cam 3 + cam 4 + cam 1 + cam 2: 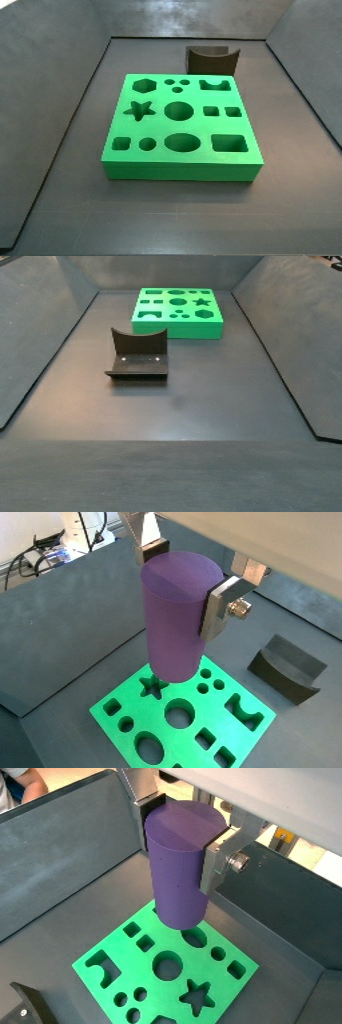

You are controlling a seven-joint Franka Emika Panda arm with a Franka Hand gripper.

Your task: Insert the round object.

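Two silver fingers [222,604] of the gripper [182,577] clamp the round object [179,616], a matte purple cylinder with a flat top, seen closest to the lens in both wrist views; in a wrist view the pad [218,860] presses flat against the cylinder's side, with a bolt showing on the plate, so the gripper [181,830] is closed on the round object [181,865] and carries it upright. Below and beyond the cylinder's lower end lies the green block [187,719], whose cutouts include a star, several round holes of different widths and some squarish pockets; the cylinder's base hangs above the block and does not touch it, though exactly how far above cannot be told. Past the block in a wrist view stands the fixture [287,668], a dark bracket on the grey floor [67,632], apart from the block. Neither side view shows the gripper or the cylinder: one shows the green block [179,128] near, with the fixture [214,58] just behind its far edge; another shows the fixture [139,355] near, with the green block [178,312] farther back against the rear of the walled floor [174,416].
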